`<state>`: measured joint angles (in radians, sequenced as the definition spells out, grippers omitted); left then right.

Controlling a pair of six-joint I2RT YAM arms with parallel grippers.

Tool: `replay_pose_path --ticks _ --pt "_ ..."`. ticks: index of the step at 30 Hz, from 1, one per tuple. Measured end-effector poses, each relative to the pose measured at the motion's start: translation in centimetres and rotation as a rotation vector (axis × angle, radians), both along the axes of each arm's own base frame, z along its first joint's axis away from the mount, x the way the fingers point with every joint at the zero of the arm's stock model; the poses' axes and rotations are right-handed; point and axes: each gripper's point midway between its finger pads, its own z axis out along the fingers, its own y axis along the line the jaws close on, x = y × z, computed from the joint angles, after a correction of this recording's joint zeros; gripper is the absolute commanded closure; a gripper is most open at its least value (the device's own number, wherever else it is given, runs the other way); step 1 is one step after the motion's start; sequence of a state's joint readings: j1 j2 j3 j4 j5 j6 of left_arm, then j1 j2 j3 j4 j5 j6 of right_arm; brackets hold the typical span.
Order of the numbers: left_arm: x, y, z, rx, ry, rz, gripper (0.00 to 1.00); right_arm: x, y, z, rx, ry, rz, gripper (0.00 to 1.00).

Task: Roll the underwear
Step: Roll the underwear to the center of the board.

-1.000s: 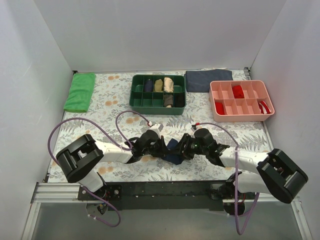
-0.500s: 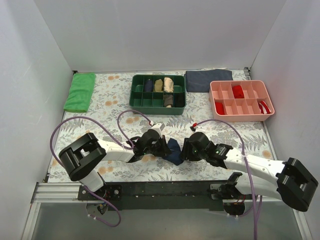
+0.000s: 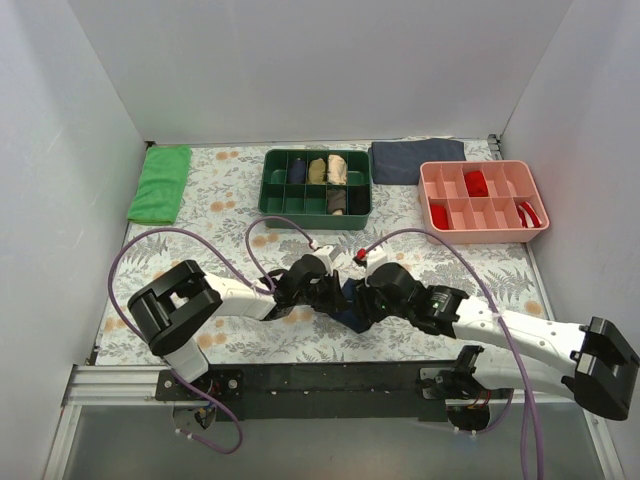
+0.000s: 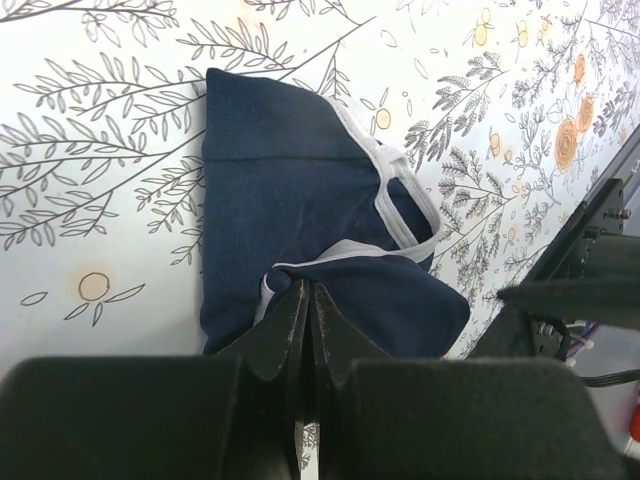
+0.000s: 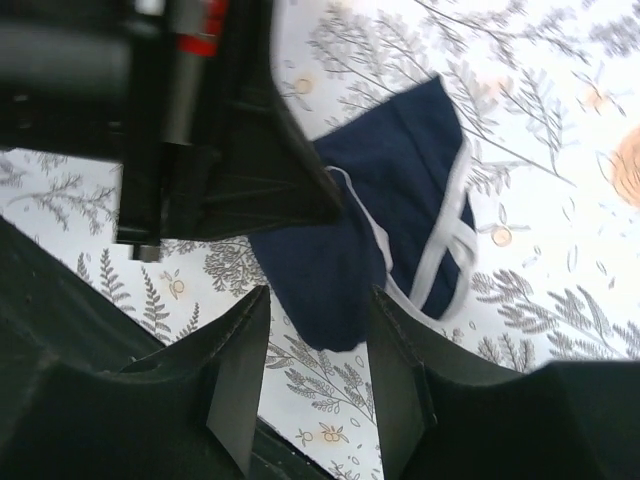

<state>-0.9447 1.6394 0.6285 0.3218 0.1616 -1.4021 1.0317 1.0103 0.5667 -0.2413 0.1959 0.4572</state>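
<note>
The underwear (image 3: 347, 300), navy with white piping, lies partly folded on the floral table between the two grippers. In the left wrist view it (image 4: 290, 190) lies flat with one flap folded over, and my left gripper (image 4: 306, 290) is shut, pinching the near edge of that flap. In the top view my left gripper (image 3: 328, 295) is at the garment's left side. My right gripper (image 3: 364, 302) is at its right side. In the right wrist view my right gripper (image 5: 318, 350) is open, with the underwear's (image 5: 385, 210) rounded end between the fingertips and no grip on it.
A green divided tray (image 3: 270, 200) with rolled garments stands at the back centre. A pink divided tray (image 3: 430, 185) with red items is at the back right. A grey-blue folded cloth (image 3: 417, 160) and a green cloth (image 3: 160, 183) lie at the back. Purple cables loop near the arms.
My right gripper has risen slightly and turned, staying by the underwear. My left gripper has shifted slightly to the right. The garment looks more bunched between them.
</note>
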Motion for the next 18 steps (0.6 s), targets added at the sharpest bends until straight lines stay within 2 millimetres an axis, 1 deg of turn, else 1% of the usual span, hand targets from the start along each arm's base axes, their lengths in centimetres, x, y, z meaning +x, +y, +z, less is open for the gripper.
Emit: replay_pose_path --ticks 2,5,8,11,18 --pt "-0.1 -0.2 0.0 -0.002 0.004 -0.011 1.0 -0.3 0.7 0.1 -0.025 -0.017 0.059 0.48" --pt "-0.2 -0.3 0.0 -0.002 0.007 -0.022 1.0 -0.9 1.3 -0.6 -0.082 -0.029 0.131 0.48" --pt "-0.3 -0.3 0.0 0.0 0.012 -0.029 1.0 -1.7 1.0 -1.8 -0.152 -0.029 0.181 0.47" --pt "-0.4 -0.3 0.0 0.003 0.015 -0.033 1.0 -2.2 0.7 -2.3 -0.193 -0.038 0.21 0.46" --pt "-0.6 -0.5 0.0 0.004 0.023 -0.053 1.0 -2.1 0.4 -3.0 -0.244 -0.061 0.236 0.45"
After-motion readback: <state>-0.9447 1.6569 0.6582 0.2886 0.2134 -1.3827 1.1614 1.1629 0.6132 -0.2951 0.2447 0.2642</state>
